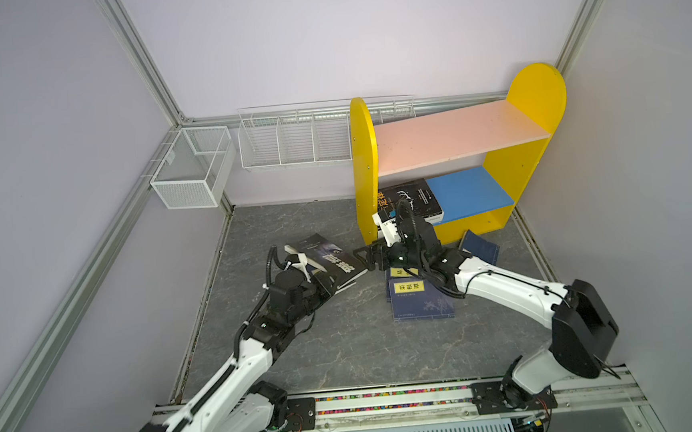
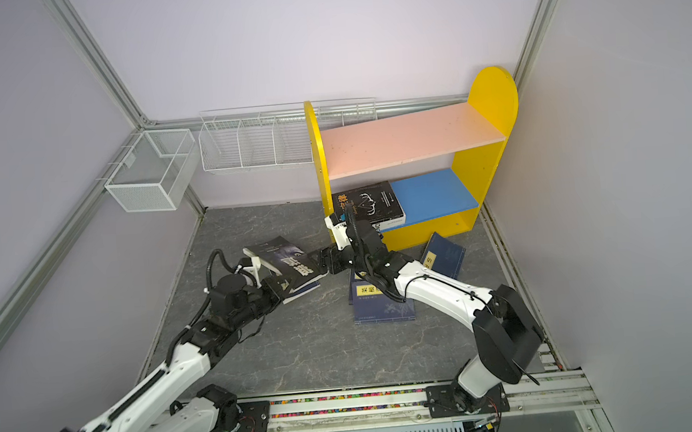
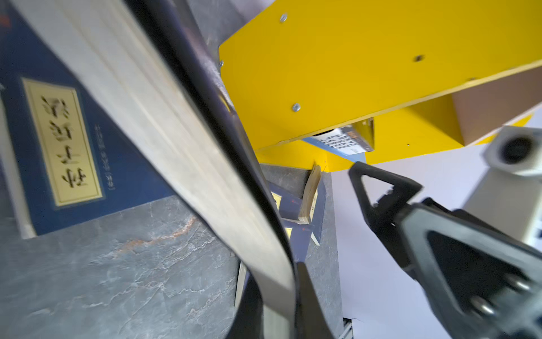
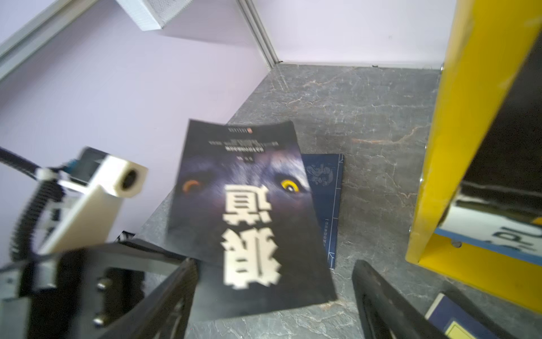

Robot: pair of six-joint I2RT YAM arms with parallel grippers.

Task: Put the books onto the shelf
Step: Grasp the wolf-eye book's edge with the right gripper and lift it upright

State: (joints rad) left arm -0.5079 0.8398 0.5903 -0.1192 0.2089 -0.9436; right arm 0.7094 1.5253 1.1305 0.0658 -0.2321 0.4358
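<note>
Backing the shelf (image 1: pixel 455 134), lilac walls (image 1: pixel 323 39) enclose grey marbled tabletop (image 1: pixel 345 350).

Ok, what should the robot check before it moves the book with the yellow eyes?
1. Left end effector shut on the yellow-eyed book: ok.
2. Right end effector open: ok.
3. Right end effector clear of that book: cannot tell.
4. Pink upper board bare: ok.
5. Room on blue lower board beside the black book: ok.
6. Navy books shelved: not ok, they lie on the table.
</note>
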